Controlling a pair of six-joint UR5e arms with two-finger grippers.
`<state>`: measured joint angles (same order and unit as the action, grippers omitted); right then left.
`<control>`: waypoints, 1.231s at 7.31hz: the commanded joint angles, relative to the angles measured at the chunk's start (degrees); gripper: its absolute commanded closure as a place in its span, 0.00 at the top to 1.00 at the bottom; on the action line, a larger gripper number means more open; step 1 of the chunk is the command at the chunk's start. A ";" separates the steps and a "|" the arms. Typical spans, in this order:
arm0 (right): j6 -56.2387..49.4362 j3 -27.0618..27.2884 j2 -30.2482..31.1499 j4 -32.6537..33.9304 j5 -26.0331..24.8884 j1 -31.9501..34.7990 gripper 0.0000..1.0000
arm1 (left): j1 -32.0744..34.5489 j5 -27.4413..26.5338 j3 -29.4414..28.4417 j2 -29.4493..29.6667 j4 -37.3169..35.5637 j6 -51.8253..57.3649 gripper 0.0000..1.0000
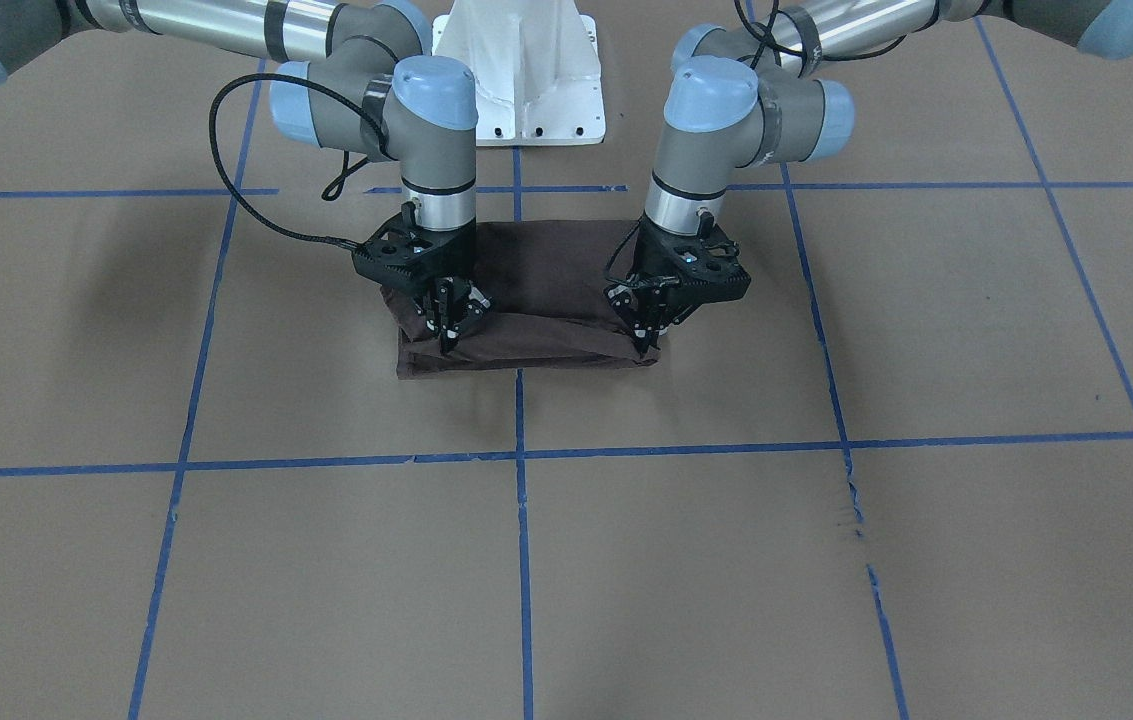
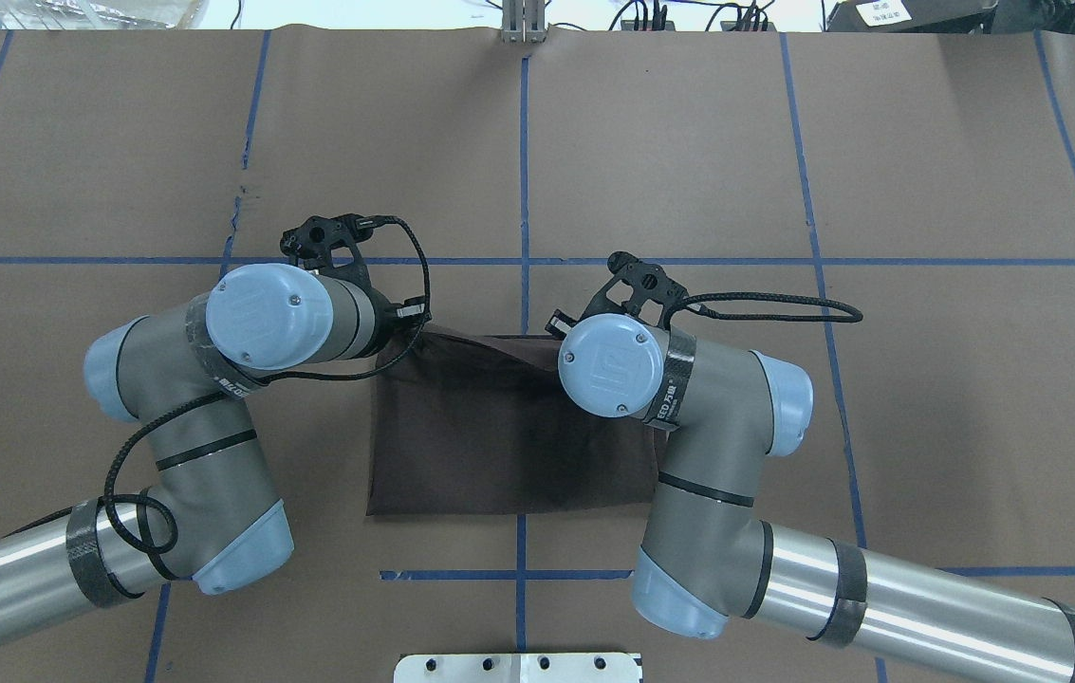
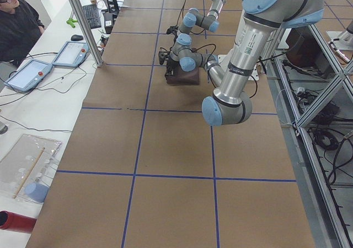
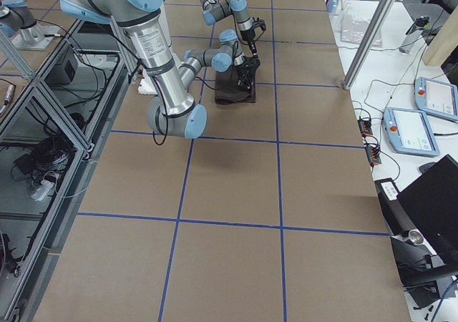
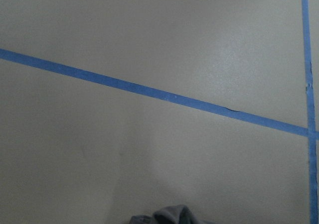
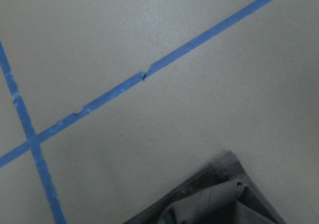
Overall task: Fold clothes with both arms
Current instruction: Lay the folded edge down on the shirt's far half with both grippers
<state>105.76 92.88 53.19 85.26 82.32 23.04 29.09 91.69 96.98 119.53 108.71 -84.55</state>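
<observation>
Where the folded T-shirt [image 1: 536, 335] lies as a dark rectangle at the bench [image 1: 566, 600] centre, near the white pedestal [image 1: 521, 80], both arms reach down to its edge away from that pedestal. The jaws of the left arm [image 1: 688, 165] and the right arm [image 1: 436, 160] each grip one fabric corner.

The T-shirt [image 1: 536, 320] between the black left gripper [image 1: 644, 342] and right gripper [image 1: 448, 338] is dark brown. Under them the table [image 1: 706, 590] is dull brown, gridded with blue tape [image 1: 524, 560]. The left arm [image 1: 696, 150] and right arm [image 1: 436, 150] are silver-grey, capped light blue.
</observation>
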 commanded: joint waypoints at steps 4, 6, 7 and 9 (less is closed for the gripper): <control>-14.08 0.81 -0.89 -0.09 7.32 3.15 1.00 | 0.96 0.16 0.58 -0.61 0.09 9.20 1.00; -15.83 0.12 -1.42 0.17 6.72 1.59 1.00 | 1.40 2.17 0.67 -0.70 1.05 10.11 1.00; -20.02 -0.58 -1.33 0.17 5.84 0.62 1.00 | 1.40 2.18 0.76 -0.79 1.15 10.02 1.00; -24.78 -3.04 -1.60 0.26 4.95 0.95 1.00 | 1.32 2.18 0.76 -0.79 1.15 9.93 1.00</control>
<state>84.61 91.25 51.70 85.45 87.74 23.90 30.43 93.81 97.71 118.76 109.81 -74.57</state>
